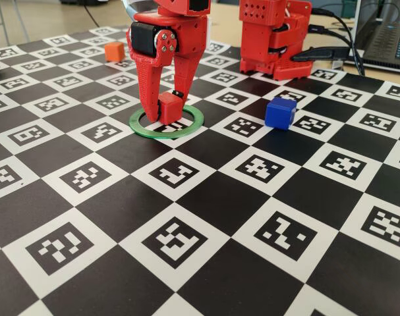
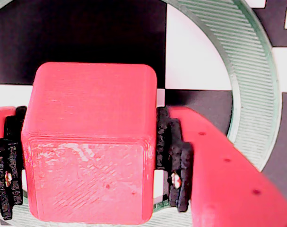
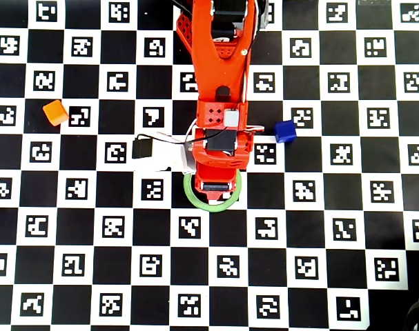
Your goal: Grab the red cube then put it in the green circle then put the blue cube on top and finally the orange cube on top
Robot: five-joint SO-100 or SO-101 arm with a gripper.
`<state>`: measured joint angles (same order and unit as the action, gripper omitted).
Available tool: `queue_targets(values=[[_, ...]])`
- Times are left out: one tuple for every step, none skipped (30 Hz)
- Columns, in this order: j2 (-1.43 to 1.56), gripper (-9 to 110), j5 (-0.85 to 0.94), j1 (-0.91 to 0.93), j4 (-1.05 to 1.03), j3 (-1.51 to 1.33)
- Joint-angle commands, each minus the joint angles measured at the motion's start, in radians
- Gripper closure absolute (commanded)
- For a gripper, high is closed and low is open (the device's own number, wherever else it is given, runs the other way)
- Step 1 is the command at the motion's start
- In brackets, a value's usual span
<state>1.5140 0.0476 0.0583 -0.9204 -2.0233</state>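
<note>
My gripper [image 1: 161, 113] is clamped on the red cube [image 1: 169, 107], one finger on each side of it, and I hold it low inside the green ring [image 1: 190, 127]. In the fixed view the cube sits between my fingertips just within the ring's far part, its underside at or very near the worktop [image 1: 206, 197]; I cannot tell whether it is touching down. In the wrist view the cube [image 2: 89, 142] fills about a third of the picture, my black ridged pads [image 2: 174, 158] pressed against its left and right faces, and the ring [image 2: 254, 80] curves around behind it on the right, with checkered board showing inside it. From overhead my arm [image 3: 219, 83] reaches down the middle of the board and hides the cube; only the lower arc of the ring [image 3: 210, 205] peeks out beneath my gripper [image 3: 212, 187]. The blue cube [image 1: 280, 112] rests on the worktop to the right of the ring in the fixed view, apart from it, over a corner where black and white squares meet. The orange cube [image 1: 114, 51] lies well away toward the far left in that view; overhead it [image 3: 55, 112] is at the left and the blue one [image 3: 285, 131] just right of my arm.
</note>
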Motion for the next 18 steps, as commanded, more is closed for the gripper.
queue_targets(values=[[0.014,98,-0.008,-0.009,-0.006,0.029],[0.012,97,-0.008,-0.009,-0.009,0.031],[0.012,97,-0.008,-0.011,-0.011,0.031],[0.012,97,-0.006,-0.011,-0.012,0.032],[0.012,97,-0.005,-0.011,-0.012,0.032],[0.012,95,-0.005,-0.011,-0.012,0.032],[0.012,94,-0.005,-0.011,-0.012,0.032],[0.012,91,-0.003,-0.011,-0.012,0.032],[0.012,90,-0.002,-0.011,-0.014,0.032],[0.012,88,-0.002,-0.011,-0.014,0.032],[0.012,86,0.0,-0.011,-0.014,0.032],[0.012,83,0.0,-0.011,-0.014,0.032],[0.012,80,0.0,-0.011,-0.014,0.032],[0.012,78,-0.002,-0.009,-0.014,0.032],[0.012,75,-0.005,-0.009,-0.014,0.032],[0.012,74,-0.006,-0.008,-0.014,0.032],[0.012,73,-0.006,-0.008,-0.014,0.032],[0.012,73,-0.008,-0.008,-0.014,0.032]])
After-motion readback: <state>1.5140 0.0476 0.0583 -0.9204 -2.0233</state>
